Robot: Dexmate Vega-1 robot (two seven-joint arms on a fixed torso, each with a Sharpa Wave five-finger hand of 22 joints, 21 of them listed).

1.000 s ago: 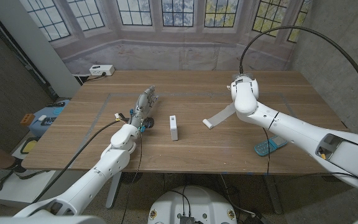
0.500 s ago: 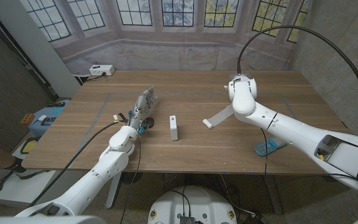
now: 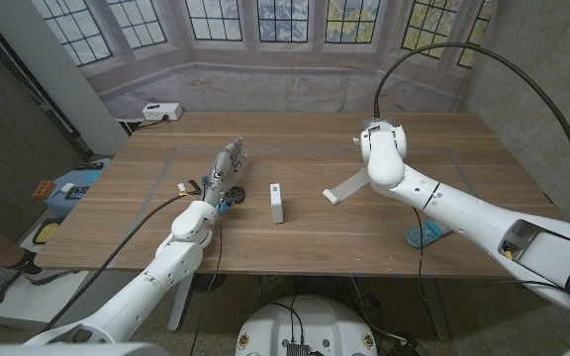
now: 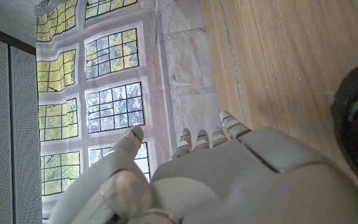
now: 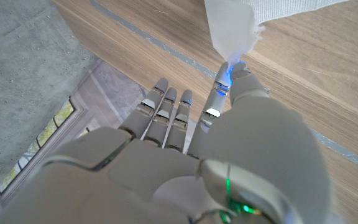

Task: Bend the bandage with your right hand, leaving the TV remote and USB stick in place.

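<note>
The white bandage [image 3: 346, 187] runs as a strip from the table up to my right hand [image 3: 372, 156], which is mostly hidden behind its own wrist. In the right wrist view the bandage's end [image 5: 232, 25] sits at the tips of the thumb and a finger of that right hand [image 5: 185, 124], apparently pinched, while the other fingers reach out straight. The white USB stick [image 3: 278, 203] lies mid-table. A blue-green TV remote [image 3: 428, 234] lies at the front right edge. My left hand [image 3: 228, 168] stands open with nothing in it, left of the USB stick.
A white power strip [image 3: 161, 112] sits at the table's far left corner. Thin tape lines [image 3: 295, 150] cross the wood. A blue box [image 3: 67, 190] stands off the table on the left. My right arm's cable [image 3: 433, 49] arcs overhead.
My right wrist has shifted slightly left. The bandage, USB stick, remote and left hand stay where they were.
</note>
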